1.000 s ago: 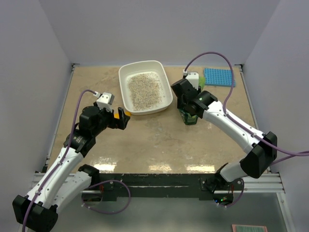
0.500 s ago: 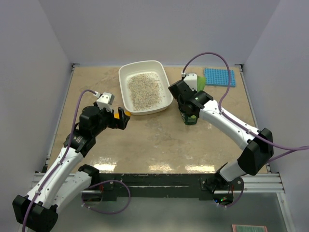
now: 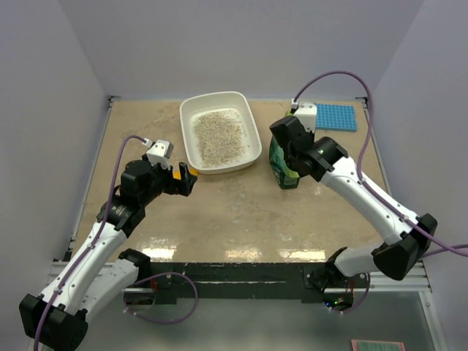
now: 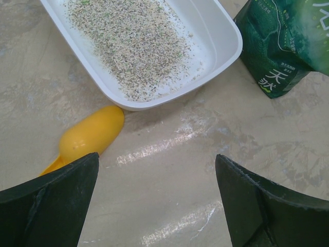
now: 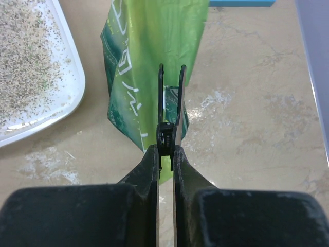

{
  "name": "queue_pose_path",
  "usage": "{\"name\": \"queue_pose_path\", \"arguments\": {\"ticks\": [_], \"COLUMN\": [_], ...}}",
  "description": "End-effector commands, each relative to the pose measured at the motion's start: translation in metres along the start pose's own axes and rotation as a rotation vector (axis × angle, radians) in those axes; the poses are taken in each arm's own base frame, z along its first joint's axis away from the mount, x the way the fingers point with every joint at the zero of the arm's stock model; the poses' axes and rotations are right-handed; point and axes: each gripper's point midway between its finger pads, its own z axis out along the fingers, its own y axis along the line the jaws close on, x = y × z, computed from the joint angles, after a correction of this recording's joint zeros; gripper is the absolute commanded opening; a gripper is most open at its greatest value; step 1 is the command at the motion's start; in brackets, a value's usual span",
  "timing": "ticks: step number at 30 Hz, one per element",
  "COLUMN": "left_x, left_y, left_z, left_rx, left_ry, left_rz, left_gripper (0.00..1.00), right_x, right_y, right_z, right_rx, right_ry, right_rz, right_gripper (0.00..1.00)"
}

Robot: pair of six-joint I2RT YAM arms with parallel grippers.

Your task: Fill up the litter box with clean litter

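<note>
- A green bag [image 3: 281, 175] printed with white characters stood on the marbled desk [image 3: 241, 216].
- An orange-yellow scoop [image 4: 92, 133] lay by the litter box's near rim.
- A blue studded mat [image 3: 338, 117] lay far right.

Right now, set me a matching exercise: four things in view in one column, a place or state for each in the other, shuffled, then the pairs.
1. litter box
2. scoop
3. green bag
4. blue mat

A. lies at the far right, apart from the rest
B. pinched by the right end effector
C. lies by the litter box's near rim
D. holds the clean litter

Pairs: 1-D, 2-C, 3-B, 4-A
</note>
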Motion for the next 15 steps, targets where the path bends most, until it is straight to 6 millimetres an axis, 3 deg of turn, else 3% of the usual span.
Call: {"name": "queue_pose_path", "arguments": {"ticks": [1, 6, 10, 11, 14, 15], "left_x": [-0.008, -0.006, -0.010, -0.010, -0.012, -0.012], "left_y": [-0.002, -0.002, -0.002, -0.002, -0.002, -0.001], "left_z": [-0.001, -0.001, -0.003, -0.004, -0.006, -0.007], "left_rx": [0.006, 0.007, 0.007, 0.008, 0.002, 0.001], "left_ry": [-0.023, -0.019, -0.036, -0.037, -0.046, -0.050], "left_rz": [-0.012, -0.012, -0.012, -0.012, -0.013, -0.014], "left_gripper": [1.00, 1.00, 1.00, 1.00, 1.00, 1.00], "right_x": [-0.023, 0.009, 0.048, 0.050, 0.057, 0.056], "right_y": [-0.028, -0.033, -0.037, -0.036, -0.057, -0.075], "right_z": [-0.031, -0.034, -0.019, -0.014, 0.005, 0.014], "right_rx": [0.006, -0.009, 0.029, 0.027, 0.051, 0.092], "right_ry": [-0.058, 0.031, 0.138, 0.143, 0.166, 0.165], "right_rz": [0.086, 0.123, 0.155, 0.188, 0.272, 0.317], "right_gripper": [0.00, 0.00, 0.00, 0.00, 0.00, 0.00]}}
